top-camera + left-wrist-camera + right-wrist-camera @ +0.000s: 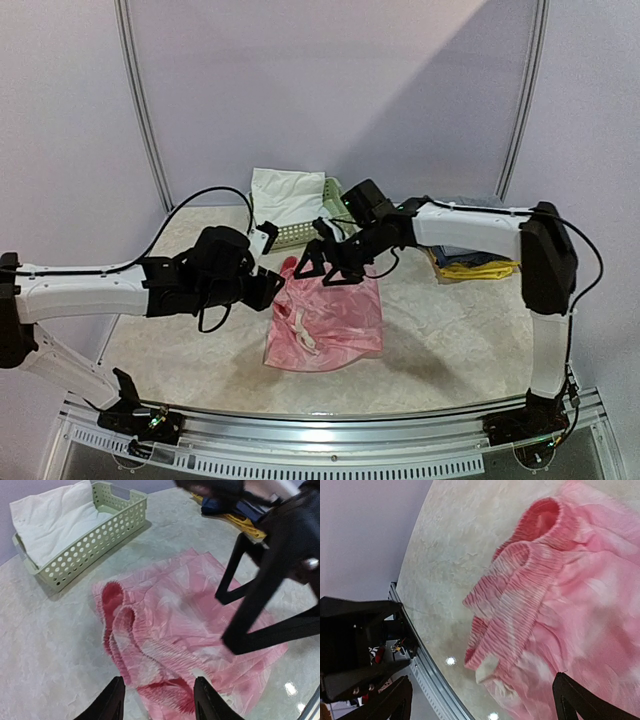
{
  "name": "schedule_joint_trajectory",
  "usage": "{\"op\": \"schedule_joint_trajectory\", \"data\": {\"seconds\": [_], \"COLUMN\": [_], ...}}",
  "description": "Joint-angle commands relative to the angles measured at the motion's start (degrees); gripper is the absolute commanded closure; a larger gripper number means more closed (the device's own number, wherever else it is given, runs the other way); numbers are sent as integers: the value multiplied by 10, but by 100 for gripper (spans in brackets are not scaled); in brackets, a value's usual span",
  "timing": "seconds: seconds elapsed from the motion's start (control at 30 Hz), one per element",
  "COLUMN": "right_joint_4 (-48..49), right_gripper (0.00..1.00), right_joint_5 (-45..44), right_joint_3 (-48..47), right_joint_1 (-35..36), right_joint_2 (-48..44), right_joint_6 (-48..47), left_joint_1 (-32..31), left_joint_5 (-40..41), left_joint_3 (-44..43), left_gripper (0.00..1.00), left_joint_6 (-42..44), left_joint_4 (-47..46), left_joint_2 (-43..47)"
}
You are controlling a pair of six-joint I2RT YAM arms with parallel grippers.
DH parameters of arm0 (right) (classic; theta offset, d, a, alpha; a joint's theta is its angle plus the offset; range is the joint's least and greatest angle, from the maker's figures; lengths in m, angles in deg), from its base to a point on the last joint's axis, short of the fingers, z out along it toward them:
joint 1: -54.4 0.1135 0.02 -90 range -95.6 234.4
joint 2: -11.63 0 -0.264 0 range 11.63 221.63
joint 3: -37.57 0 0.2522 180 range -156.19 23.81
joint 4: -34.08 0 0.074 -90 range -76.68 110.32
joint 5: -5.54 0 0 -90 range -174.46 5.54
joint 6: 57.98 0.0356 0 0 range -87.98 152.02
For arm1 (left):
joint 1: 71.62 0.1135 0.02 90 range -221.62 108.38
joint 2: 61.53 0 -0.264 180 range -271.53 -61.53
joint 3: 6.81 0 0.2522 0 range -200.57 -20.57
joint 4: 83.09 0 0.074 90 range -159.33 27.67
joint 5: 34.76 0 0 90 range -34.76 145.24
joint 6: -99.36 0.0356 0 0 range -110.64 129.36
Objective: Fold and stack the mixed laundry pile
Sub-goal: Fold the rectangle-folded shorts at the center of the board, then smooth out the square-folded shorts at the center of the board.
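- I'm watching the pale green basket (296, 237) at the back of the counter (450, 340), and I'm placing everything from there.
- The white piece (285, 195) is lying inside the basket, spilling up over its far rim and rumpled.
- The pink piece (325, 320) is lying spread on the counter just in front of the basket, on the side towards the arm bases, mostly flat and apart from the basket's wall.
- Its gathered waistband (125, 630) is bunching up in ruffled loops along the edge on the left-arm side, below the basket's left half in the top view.
- A pale tie end (487, 667) is poking out near that bunched band.
- My left tool (268, 290) is hovering in front of the basket's left end, right at the bunched edge; its fingers are standing half apart, closing, and I'm seeing nothing pinched between them.
- My right tool (318, 268) is hanging just in front of the basket's right end, over the pink piece's edge nearest the basket; its fingers are splaying wide, released, gripping nothing.
- The two tools are facing each other across the waistband, close together but not touching.
- The folded dark blue and yellow clothes (475, 265) are sitting well to the right of the basket, partly hidden under the right arm.
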Motion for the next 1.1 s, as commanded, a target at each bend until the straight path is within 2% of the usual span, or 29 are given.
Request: {"op": "schedule_joint_trajectory", "data": {"seconds": [0.0, 0.2, 0.37, 0.67, 1.07], "right_joint_4": [-38, -2, 39, 96, 131], "right_gripper": [1, 1, 1, 1, 1], "right_joint_5": [-141, -209, -245, -254, -259], "right_joint_3": [94, 208, 275, 332, 342], "right_joint_1": [-30, -54, -76, -101, -125], "right_joint_2": [-139, -241, -280, -308, -285], "right_joint_6": [-66, -64, -51, -55, -53], "left_joint_1": [8, 10, 29, 72, 100], "left_joint_5": [-44, -75, -79, -99, -84], "left_joint_3": [-59, -162, -183, -158, -52], "left_gripper": [52, 54, 54, 57, 58], "left_joint_6": [18, 29, 23, 7, -14], "left_joint_4": [5, 26, 26, 0, -56], "left_joint_2": [-70, -181, -239, -298, -269]}}
